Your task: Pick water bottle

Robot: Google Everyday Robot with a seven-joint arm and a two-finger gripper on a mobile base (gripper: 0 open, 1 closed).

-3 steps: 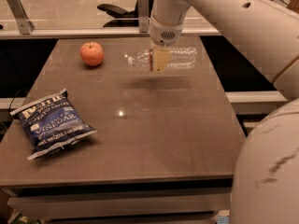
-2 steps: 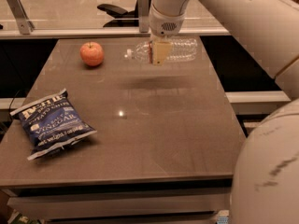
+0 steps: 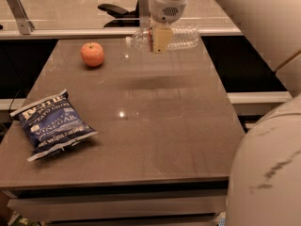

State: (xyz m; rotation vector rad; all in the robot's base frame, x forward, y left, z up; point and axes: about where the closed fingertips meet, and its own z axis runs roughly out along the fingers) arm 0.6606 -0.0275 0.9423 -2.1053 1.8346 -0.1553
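The water bottle [image 3: 181, 36] is a clear ribbed plastic bottle with a white cap at its left end. It lies horizontal in the air above the far part of the table [image 3: 160, 126]. My gripper [image 3: 159, 38] is at the top middle of the camera view, pointing down, shut on the bottle's middle. Its tan fingers [image 3: 161, 39] hide the label band. The bottle's shadow falls on the tabletop below it.
A red-orange apple [image 3: 92, 54] sits at the table's far left. A blue chip bag [image 3: 51, 124] lies near the front left. A glass partition with a rail [image 3: 70, 31] runs behind the table. My white arm fills the right side.
My gripper has risen with the water bottle in it, lifting it higher above the table. The apple and chip bag have not moved.
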